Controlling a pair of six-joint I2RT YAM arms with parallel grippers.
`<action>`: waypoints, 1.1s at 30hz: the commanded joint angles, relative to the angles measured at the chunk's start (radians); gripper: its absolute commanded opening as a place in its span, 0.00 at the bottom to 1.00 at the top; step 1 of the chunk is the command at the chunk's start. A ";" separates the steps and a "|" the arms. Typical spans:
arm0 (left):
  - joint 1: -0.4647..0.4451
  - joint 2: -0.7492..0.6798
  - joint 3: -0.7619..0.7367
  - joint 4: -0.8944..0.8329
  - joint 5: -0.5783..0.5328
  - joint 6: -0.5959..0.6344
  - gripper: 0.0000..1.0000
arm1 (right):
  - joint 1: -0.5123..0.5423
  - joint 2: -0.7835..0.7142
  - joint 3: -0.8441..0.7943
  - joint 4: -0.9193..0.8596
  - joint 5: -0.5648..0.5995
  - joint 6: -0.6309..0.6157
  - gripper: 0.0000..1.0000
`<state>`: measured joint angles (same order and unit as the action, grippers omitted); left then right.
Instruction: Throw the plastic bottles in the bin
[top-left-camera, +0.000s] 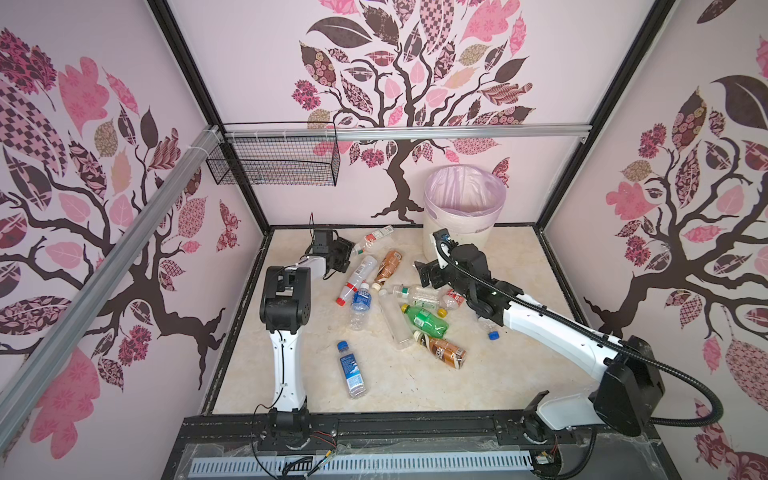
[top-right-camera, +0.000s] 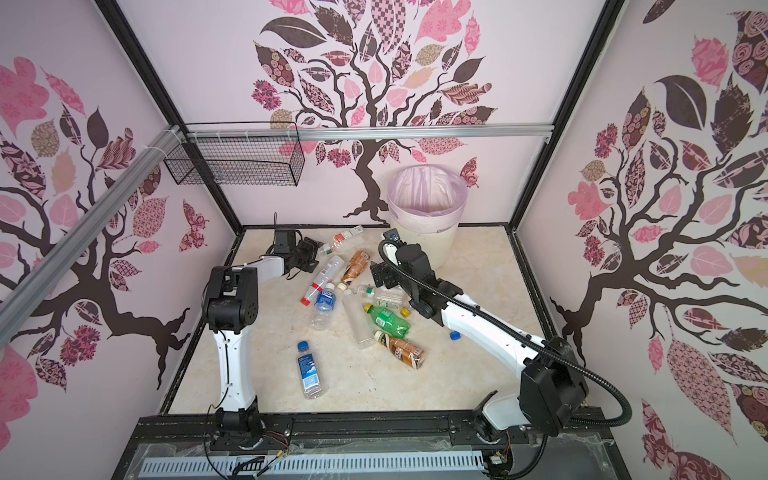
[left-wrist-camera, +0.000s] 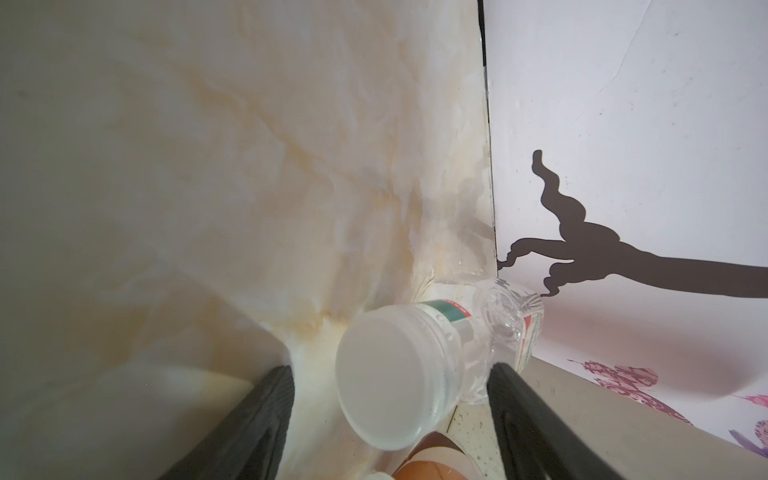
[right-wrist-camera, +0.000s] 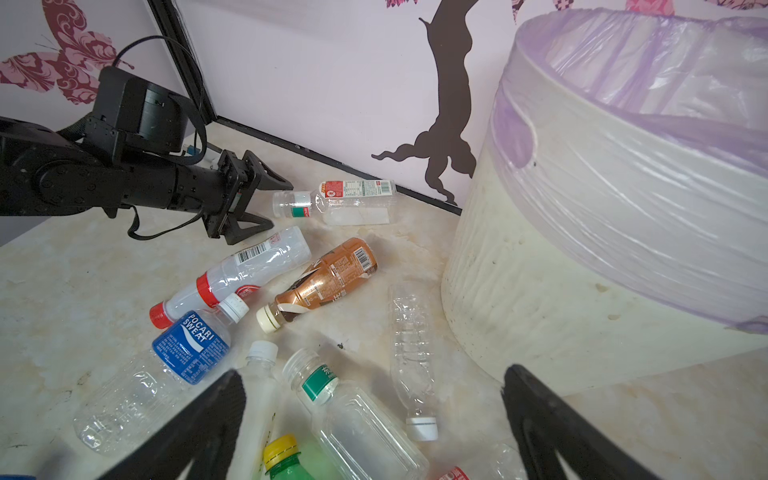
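Observation:
Several plastic bottles lie scattered on the marble floor, among them a green one (top-left-camera: 426, 320), a brown-labelled one (top-left-camera: 388, 266) and a blue-labelled one (top-left-camera: 351, 370). A clear bottle with a white cap (top-left-camera: 376, 237) (left-wrist-camera: 395, 374) lies by the back wall. My left gripper (top-left-camera: 351, 251) (left-wrist-camera: 392, 368) is open, with its fingers on either side of that cap and a gap on both sides. My right gripper (top-left-camera: 426, 274) (right-wrist-camera: 374, 378) hovers open over the pile with nothing in it. The cream bin (top-left-camera: 463, 224) (right-wrist-camera: 582, 270), lined with a pale pink bag, stands at the back, right beside the right gripper.
A black wire basket (top-left-camera: 274, 162) hangs from the rail at the back left. Patterned walls close in the floor on three sides. Partly under the right arm lies a bottle with a blue cap (top-left-camera: 492, 332). A second brown-labelled bottle (top-left-camera: 442, 351) lies below the green one.

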<state>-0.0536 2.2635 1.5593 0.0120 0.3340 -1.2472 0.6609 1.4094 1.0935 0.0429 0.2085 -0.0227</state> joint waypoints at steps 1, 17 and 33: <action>0.005 0.042 0.040 -0.017 -0.018 0.029 0.77 | 0.006 0.022 0.030 0.018 0.001 0.013 0.99; 0.004 0.070 0.058 -0.028 -0.023 0.072 0.64 | 0.006 0.035 0.029 0.037 0.005 0.013 0.99; -0.013 0.028 0.006 -0.029 -0.029 0.105 0.51 | 0.007 0.014 0.013 0.045 0.007 0.017 0.99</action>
<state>-0.0559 2.2951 1.5883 0.0151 0.3183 -1.1717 0.6609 1.4204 1.0935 0.0696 0.2089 -0.0193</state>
